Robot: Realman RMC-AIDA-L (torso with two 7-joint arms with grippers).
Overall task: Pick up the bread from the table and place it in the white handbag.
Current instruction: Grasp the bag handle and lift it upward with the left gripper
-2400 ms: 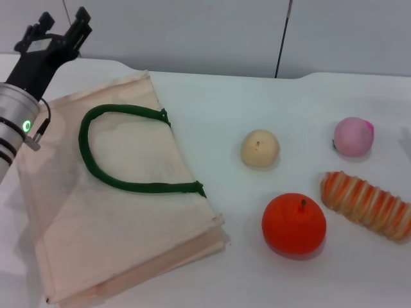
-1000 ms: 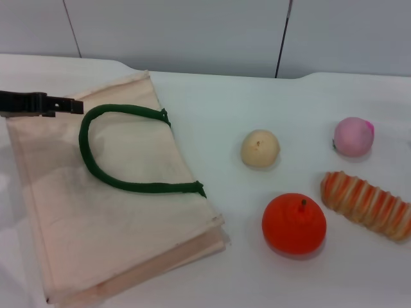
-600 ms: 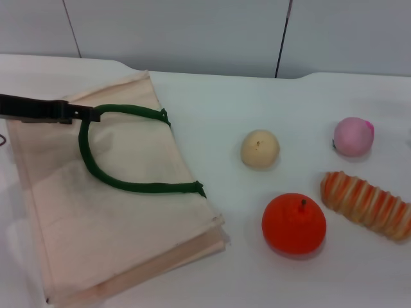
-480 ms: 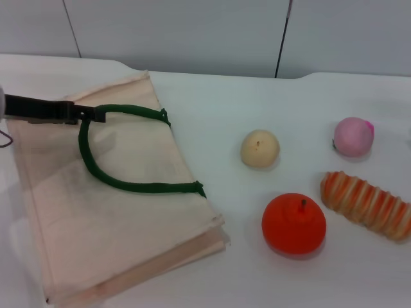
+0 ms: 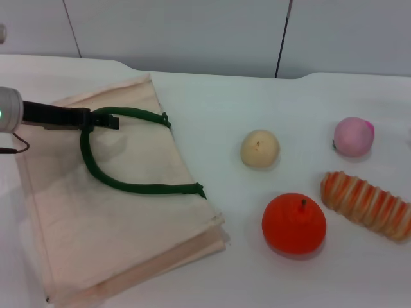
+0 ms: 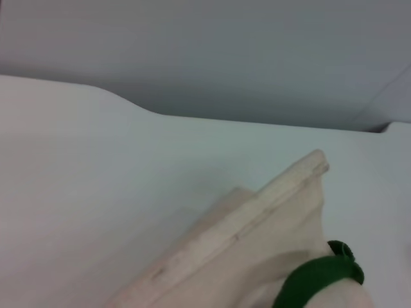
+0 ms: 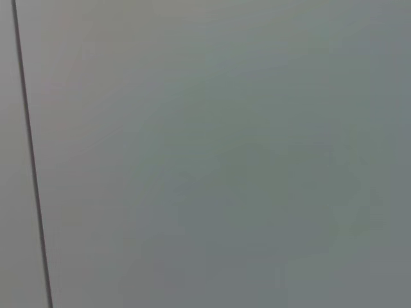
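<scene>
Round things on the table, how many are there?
3. The cream bun-like ball sits mid-table, the pink ball at the far right, and the orange fruit nearer the robot, beside the striped bread. More may lie outside the view.

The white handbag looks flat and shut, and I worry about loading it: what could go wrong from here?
The left end effector is at the green handle of the white handbag; a pull may drag the whole bag rather than open it. The bread lies close beside the orange, which a grasp might knock.
</scene>
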